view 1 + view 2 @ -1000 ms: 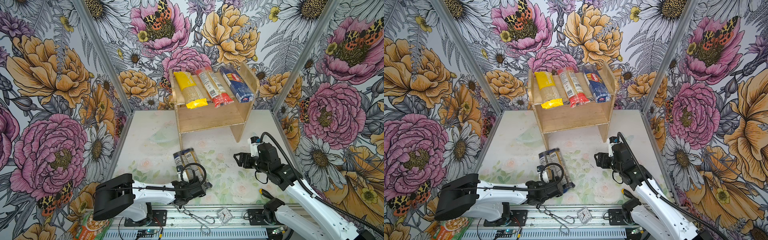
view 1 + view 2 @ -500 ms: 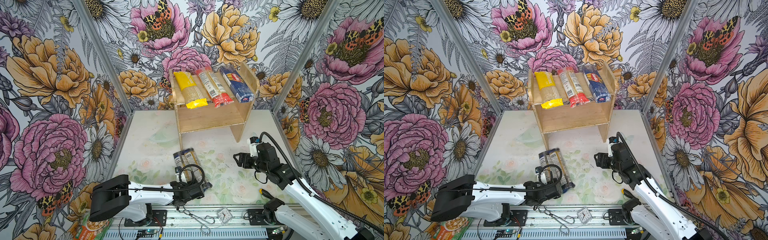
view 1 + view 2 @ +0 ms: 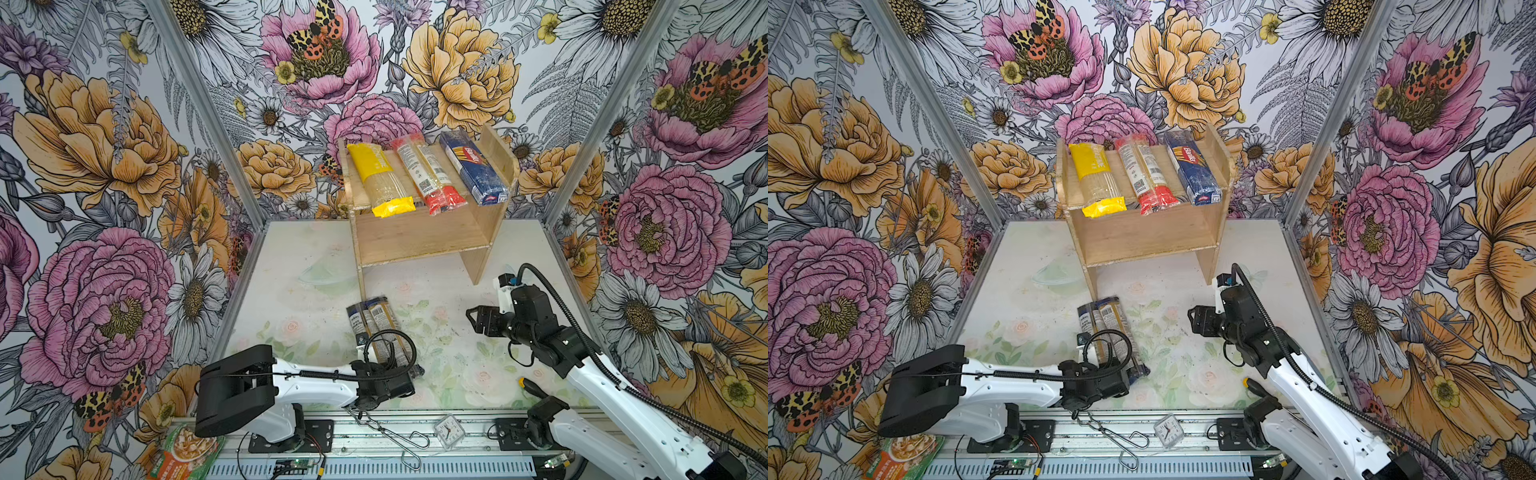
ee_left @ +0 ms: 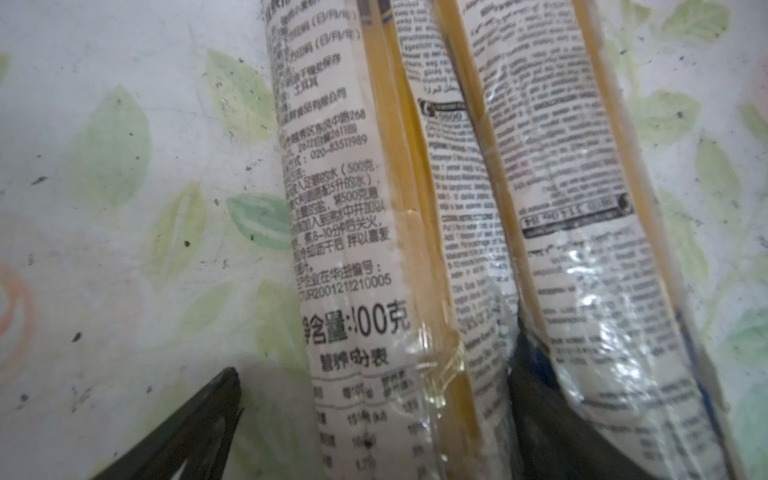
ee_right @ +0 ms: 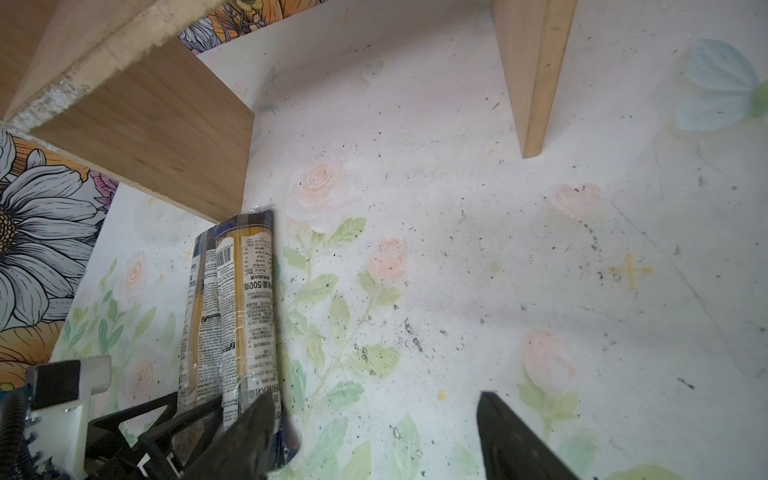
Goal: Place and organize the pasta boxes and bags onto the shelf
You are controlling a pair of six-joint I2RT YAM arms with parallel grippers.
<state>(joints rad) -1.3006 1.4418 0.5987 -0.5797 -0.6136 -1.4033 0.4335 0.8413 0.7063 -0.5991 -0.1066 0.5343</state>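
In a top view: wooden shelf at back of counter; on top tier, side by side, yellow-ended pack, red-ended pack, Barilla pack. On counter before a shelf leg: two slim packs, touching; left claw at their near end; right claw well apart, over counter.

Left wrist: left claw wide, one finger clear of the packs, other down between the two; one slim pack straddled, not squeezed.

Right wrist: right claw wide, bare counter between fingers; slim packs' far end just beside shelf plank.
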